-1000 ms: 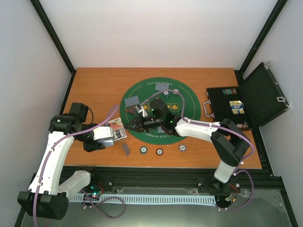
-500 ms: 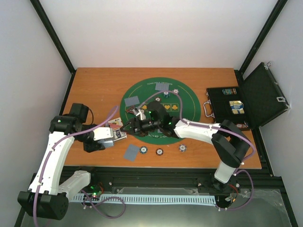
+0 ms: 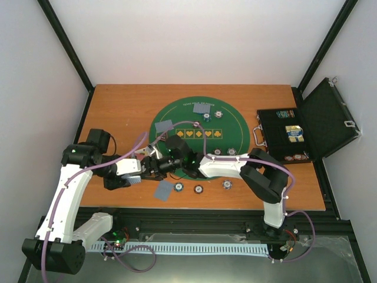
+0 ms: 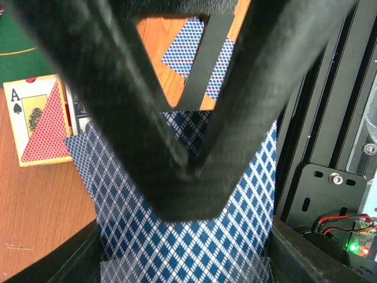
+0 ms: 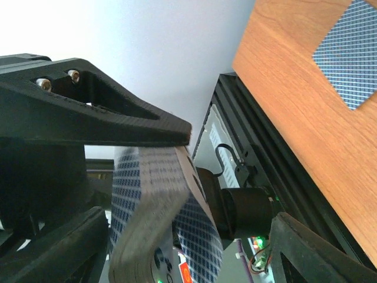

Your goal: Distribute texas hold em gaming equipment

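My left gripper (image 3: 137, 173) is shut on a deck of blue-backed playing cards (image 4: 194, 236), just off the green mat's left edge. My right gripper (image 3: 153, 164) reaches left to that deck, jaws open on either side of it; the deck (image 5: 147, 224) fills only part of the right wrist view. One card (image 3: 165, 189) lies face down on the wood near the front edge. Two more cards (image 3: 165, 125) (image 3: 203, 108) lie on the mat (image 3: 235, 132). Poker chips (image 3: 199, 189) (image 3: 227, 184) (image 3: 178, 187) sit along the front, others (image 3: 224, 151) on the mat.
A card box (image 4: 38, 121) with an ace of spades and a red triangle lies beside the deck. The black hinged case (image 3: 291, 138) stands open at the right with chips inside. The black frame rail (image 3: 200, 215) runs along the table's near edge.
A card has come to rest flat on the wood by the front chips. My right gripper swung left from the mat to the deck and opened. The left gripper kept still.
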`<state>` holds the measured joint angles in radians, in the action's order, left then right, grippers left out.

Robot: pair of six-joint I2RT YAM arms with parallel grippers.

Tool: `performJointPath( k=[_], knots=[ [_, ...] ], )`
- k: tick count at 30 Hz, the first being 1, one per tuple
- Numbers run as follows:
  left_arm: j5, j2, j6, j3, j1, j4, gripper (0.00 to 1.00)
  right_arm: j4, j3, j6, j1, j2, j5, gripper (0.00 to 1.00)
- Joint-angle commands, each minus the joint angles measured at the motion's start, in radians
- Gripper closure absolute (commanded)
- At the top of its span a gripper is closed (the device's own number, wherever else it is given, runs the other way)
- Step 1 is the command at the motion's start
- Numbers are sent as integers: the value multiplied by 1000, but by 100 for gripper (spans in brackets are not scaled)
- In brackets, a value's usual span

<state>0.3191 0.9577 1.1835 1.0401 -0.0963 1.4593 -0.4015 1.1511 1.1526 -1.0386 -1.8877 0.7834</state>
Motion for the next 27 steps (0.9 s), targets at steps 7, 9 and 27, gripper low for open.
performJointPath(
  k=[7,9,27],
  knots=[
    [32,-21,25,11,1,-13,99,-257,39,163,-39,-73,17,40],
    [31,-26,25,8,1,-15,99,-297,20,192,-41,-75,13,49],
    [18,-56,69,-80,0,-16,0,-321,-10,225,-41,-31,8,97]
  ],
)
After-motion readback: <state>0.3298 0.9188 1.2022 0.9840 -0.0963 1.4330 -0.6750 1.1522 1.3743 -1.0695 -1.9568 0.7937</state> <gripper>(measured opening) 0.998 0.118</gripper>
